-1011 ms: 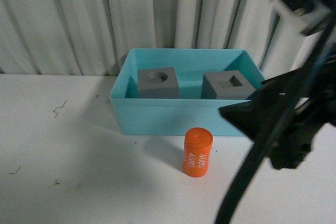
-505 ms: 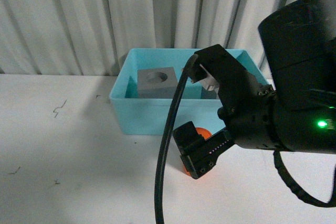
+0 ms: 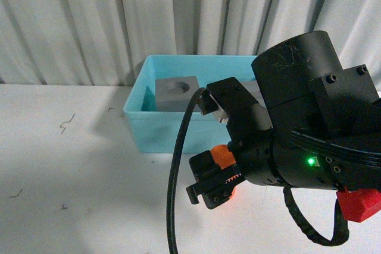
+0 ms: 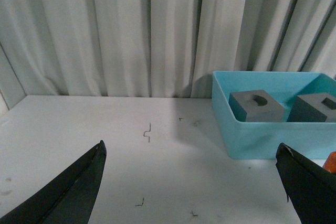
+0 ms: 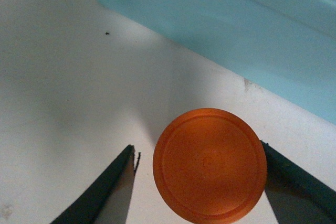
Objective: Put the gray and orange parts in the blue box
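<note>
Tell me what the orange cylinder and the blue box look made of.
The orange cylinder: probably plastic, matte; its flat top shows faint concentric rings and no glare. The blue box: seemingly smooth molded plastic, uniform turquoise walls with a soft sheen. Neither material is certain from looks alone.

The right arm is mostly matte black: a fat cylindrical housing with faint scratches on its top and small hex screws set into a blocky flank. Behind the right claw (image 3: 209,185) a small green indicator light glows on the body. A thick black cable loops down beside the claw, and a ribbed black hose curves beneath the housing. A red plastic piece juts out behind. The left claw (image 4: 191,192) shows only two dark, tapered fingertips.
</note>
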Tool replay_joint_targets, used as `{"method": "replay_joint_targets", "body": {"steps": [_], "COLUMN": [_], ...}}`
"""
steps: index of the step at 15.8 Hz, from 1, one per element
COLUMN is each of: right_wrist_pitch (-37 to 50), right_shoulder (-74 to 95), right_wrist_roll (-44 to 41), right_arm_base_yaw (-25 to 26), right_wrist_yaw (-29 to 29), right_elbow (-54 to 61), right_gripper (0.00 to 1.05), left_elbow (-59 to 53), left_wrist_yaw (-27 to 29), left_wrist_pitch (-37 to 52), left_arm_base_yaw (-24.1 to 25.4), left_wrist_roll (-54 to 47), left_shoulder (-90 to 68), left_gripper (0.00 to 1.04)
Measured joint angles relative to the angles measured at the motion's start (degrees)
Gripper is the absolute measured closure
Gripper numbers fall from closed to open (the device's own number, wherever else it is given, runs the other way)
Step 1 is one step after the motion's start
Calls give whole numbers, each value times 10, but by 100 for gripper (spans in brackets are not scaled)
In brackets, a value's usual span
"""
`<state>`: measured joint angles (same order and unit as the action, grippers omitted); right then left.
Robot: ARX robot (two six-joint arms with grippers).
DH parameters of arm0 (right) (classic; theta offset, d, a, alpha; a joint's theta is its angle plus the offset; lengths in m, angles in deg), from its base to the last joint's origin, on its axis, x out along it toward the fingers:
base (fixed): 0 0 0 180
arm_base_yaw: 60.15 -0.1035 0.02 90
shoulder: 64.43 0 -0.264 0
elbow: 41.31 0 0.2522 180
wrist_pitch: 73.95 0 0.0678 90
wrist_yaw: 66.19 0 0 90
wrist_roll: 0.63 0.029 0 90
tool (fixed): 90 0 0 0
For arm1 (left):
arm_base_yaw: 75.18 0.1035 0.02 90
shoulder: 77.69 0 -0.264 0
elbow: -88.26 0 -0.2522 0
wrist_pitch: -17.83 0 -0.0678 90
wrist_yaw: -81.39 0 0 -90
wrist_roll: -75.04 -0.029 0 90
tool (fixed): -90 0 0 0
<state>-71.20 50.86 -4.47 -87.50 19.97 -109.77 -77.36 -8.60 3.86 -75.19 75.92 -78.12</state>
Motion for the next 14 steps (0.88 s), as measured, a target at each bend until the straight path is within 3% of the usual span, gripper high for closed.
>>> {"method": "replay_joint_targets", "body": {"steps": [3, 7, 11, 14], "right_wrist_pitch": [-1, 2, 13, -17], "right_shoulder": [-4, -150, -124, -16], "right_wrist_roll": [9, 41, 59, 65], "right_arm_base_yaw": [4, 26, 91, 80], "right_wrist_yaw": [-3, -89, -75, -46], "right_elbow": [1, 16, -140, -200], "right_gripper": [57, 58, 58, 58], "left_elbow": [0, 0, 0, 0], "left_wrist_yaw": [0, 0, 0, 0], "left_wrist_pitch": [0, 0, 0, 0], "left_arm_base_yaw": [0, 0, 0, 0], "left_wrist_roll": [0, 0, 0, 0], "left_shoulder": [0, 0, 0, 0], "left_gripper": [7, 7, 7, 7]}}
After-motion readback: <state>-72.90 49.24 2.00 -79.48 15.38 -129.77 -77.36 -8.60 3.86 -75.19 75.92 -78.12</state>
